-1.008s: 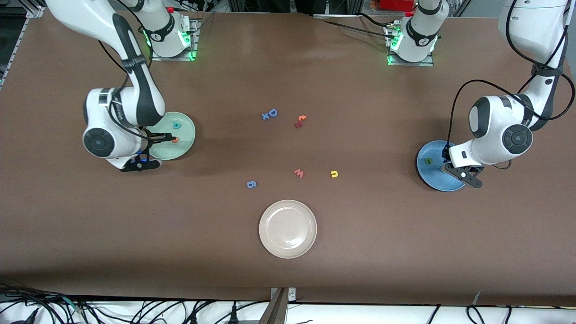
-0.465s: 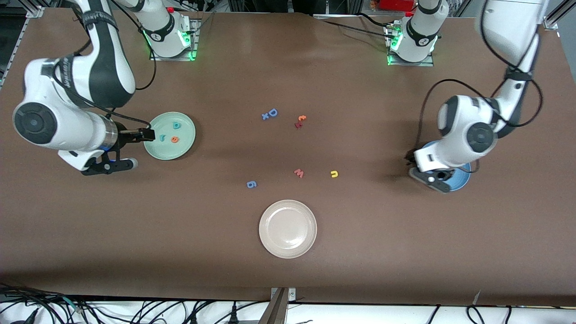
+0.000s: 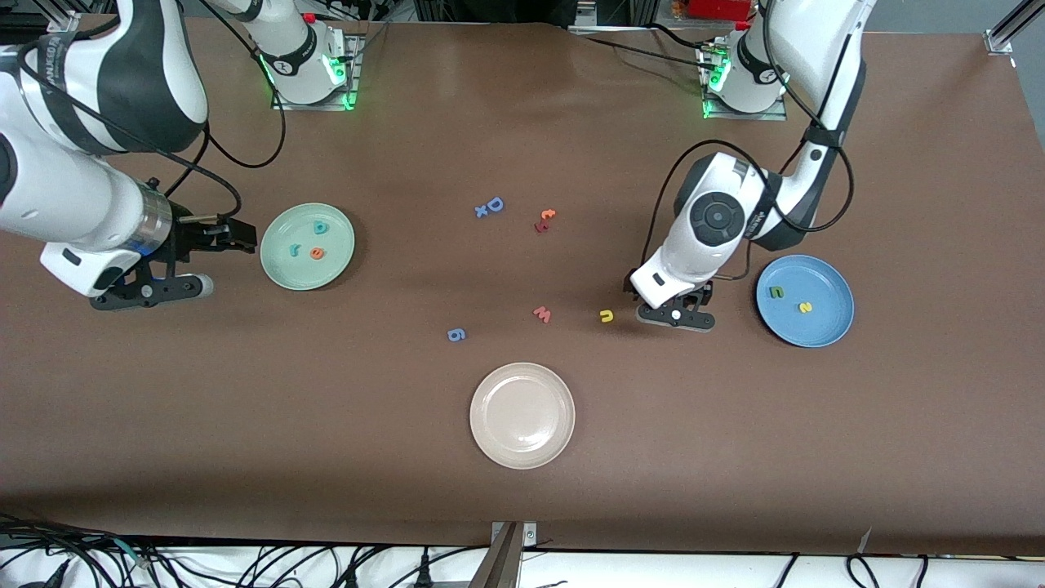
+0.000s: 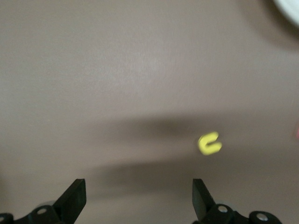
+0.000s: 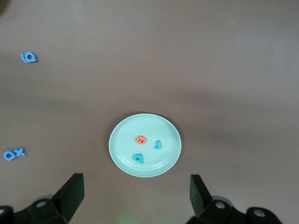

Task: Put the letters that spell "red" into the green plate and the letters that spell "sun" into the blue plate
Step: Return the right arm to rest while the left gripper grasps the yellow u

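Observation:
The green plate [image 3: 336,245] [image 5: 122,158] holds a teal "d" [image 3: 321,229] [image 5: 138,158], a teal "r" [image 3: 295,249] [image 5: 158,145] and an orange "e" [image 3: 316,253] [image 5: 140,139]. On the blue plate [image 3: 830,286] lie a green "n" [image 3: 778,291] and a yellow "s" [image 3: 805,307]. A yellow "u" [image 3: 606,316] [image 4: 210,143] rests on the bare table. My left gripper [image 3: 653,300] [image 4: 138,198] hangs open and empty over the table, between the "u" and the blue plate. My right gripper [image 3: 233,235] [image 5: 136,196] is open and empty, just off the green plate's rim toward the right arm's end.
A cream-white plate [image 3: 488,441] sits nearest the front camera. Loose letters lie mid-table: a red "w" [image 3: 542,314], a blue "g" [image 3: 456,334] [image 5: 29,57], a blue "D" with "x" [image 3: 490,207] [image 5: 14,154], an orange "t" over a red letter [image 3: 544,219].
The left gripper opened over the blue plate, left the yellow "s" there, and swung over to the "u". The right arm drew back off the green plate and rose.

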